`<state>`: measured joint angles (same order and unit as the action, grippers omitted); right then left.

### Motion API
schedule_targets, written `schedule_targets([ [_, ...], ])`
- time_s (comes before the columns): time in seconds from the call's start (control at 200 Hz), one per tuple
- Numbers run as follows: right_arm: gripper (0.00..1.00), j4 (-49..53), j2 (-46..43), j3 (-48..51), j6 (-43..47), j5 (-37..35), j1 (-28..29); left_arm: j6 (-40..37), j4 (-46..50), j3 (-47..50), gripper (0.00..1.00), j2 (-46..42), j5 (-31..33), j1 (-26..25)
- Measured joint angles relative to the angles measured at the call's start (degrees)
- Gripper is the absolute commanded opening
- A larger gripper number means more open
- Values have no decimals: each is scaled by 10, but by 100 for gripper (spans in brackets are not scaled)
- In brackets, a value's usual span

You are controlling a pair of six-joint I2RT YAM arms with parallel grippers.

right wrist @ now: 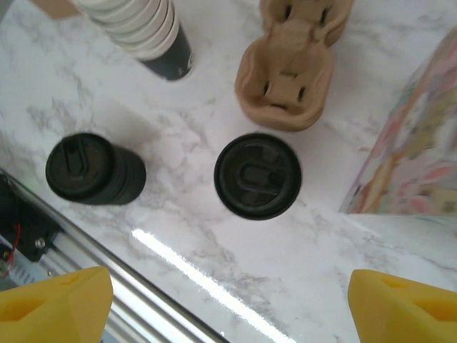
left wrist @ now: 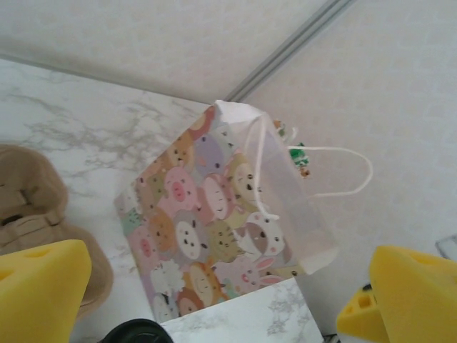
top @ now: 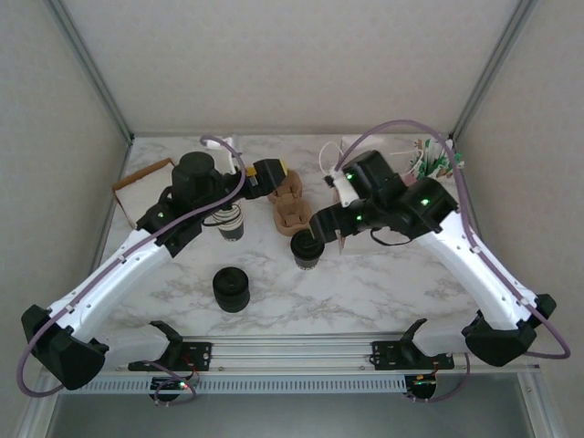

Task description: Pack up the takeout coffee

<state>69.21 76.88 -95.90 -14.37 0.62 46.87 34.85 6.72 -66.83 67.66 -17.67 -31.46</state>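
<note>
Coffee (right wrist: 257,175) stands upright on the marble surface (right wrist: 321,236), lid on, near the front middle. Carrier (right wrist: 293,71) sits just behind it, not touching. Lid stack (right wrist: 93,169) is off to one side, apart. Cup stack (right wrist: 150,36) is further back. Bag (left wrist: 214,236) stands just beside the coffee on the other side, mouth up, handles loose. Right pincer (right wrist: 228,286) hangs above the coffee, yellow pads wide apart, nothing between them; in the wrist view the cup lies ahead of the line between the pads, so it is not yet framed. Left pincer (left wrist: 225,286) also gapes, empty, over the carrier and facing the bag. Step in hand, as I read it: the reach for the coffee. To do it well, bring the cup midway between the pads before descending, then come down plumb. Take the dark wall below the lid rim, never the lid itself, which may pop off. Squeeze lightly, since paper walls buckle and may push liquid up. Mind the carrier edge behind. Lift straight and keep the cup upright on the way to the bag. Whether the carrier is meant to go first I cannot tell.
</note>
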Motion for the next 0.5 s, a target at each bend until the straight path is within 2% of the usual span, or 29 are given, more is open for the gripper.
schedule_targets([
  [0.12,78,-14,39,13,-22,-33,22,-4,-3,24,100,-10,6,19],
  [0.205,67,-26,74,18,-37,-60,28,-4,-5,32,100,-10,6,32],
  [0.295,60,-37,113,18,-60,-94,32,-4,-10,36,100,-10,6,39],
  [0.501,55,-37,175,23,-97,-181,33,-4,-23,40,100,5,-1,48],
])
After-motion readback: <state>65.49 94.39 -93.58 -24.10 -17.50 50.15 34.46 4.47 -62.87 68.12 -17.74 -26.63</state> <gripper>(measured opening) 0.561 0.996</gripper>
